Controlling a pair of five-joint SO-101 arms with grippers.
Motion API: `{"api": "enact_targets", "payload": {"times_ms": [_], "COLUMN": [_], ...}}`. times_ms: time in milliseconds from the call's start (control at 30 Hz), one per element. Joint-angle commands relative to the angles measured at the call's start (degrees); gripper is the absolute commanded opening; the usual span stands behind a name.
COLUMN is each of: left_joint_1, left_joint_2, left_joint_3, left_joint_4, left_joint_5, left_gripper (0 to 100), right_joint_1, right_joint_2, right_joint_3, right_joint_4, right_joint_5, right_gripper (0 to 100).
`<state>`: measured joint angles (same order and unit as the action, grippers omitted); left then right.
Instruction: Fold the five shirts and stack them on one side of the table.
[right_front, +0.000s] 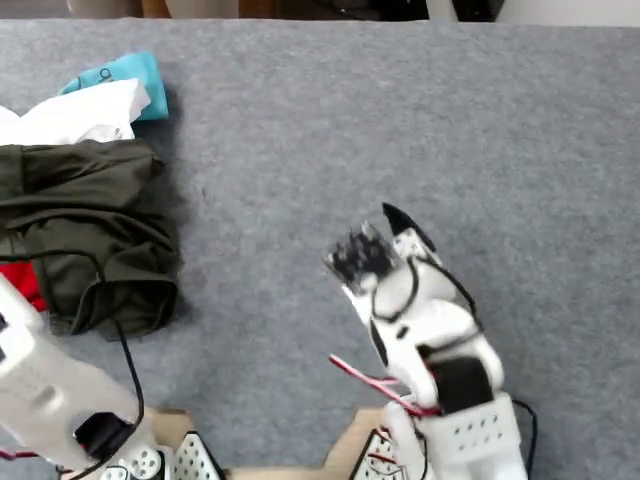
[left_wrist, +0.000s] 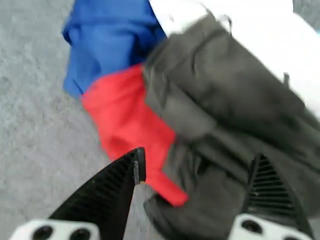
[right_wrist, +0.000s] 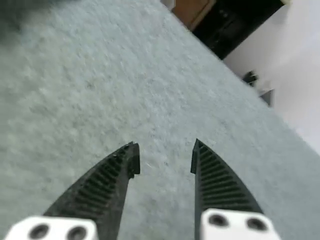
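Shirts (right_front: 90, 230) lie rumpled in a soft heap on fuzzy grey table (right_front: 400, 120).

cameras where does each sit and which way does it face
High view: fixed above the table, looking down; shows the left arm beside the dark shirt and the right claw mid-table.
Left wrist view: on that wrist, looking past the open left claw at the dark shirt and red shirt.
Right wrist view: on that wrist, looking past the open right claw across the table.
Shared: high and left wrist views both show the dark shirt and red shirt.
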<state>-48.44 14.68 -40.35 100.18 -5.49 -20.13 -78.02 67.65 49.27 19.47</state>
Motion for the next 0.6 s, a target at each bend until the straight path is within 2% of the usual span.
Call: {"api": "enact_targets", "payload": {"times_ms": [0, 167, 333, 433, 567], "left_joint_1": [3.96, 8.44, 11.16, 12.84, 17.23], "left_joint_2": [-10.59, -14.37, -14.55, -14.81, -14.81], "left_joint_3": [12.66, 27.16, 38.24, 41.85, 42.37], "left_joint_4": [0.18, -7.56, -19.52, -25.67, -29.01], "left_joint_5": [0.26, 2.64, 7.91, 8.35, 7.56], "left_gripper": [33, 33, 32, 20, 2], "right_joint_1": [-3.56, -6.2, -6.29, -6.29, -6.11], "right_joint_2": [14.81, 34.33, 46.64, 50.24, 51.82], "right_joint_3": [-13.05, -29.05, -39.96, -42.42, -43.21], "right_joint_4": [-1.41, -0.88, -0.88, -0.88, -0.88], "right_joint_5": [-5.19, -13.19, -15.56, -15.65, -15.47], "right_gripper": [18.8, 18.9, 18.9, 18.9, 18.9]}}
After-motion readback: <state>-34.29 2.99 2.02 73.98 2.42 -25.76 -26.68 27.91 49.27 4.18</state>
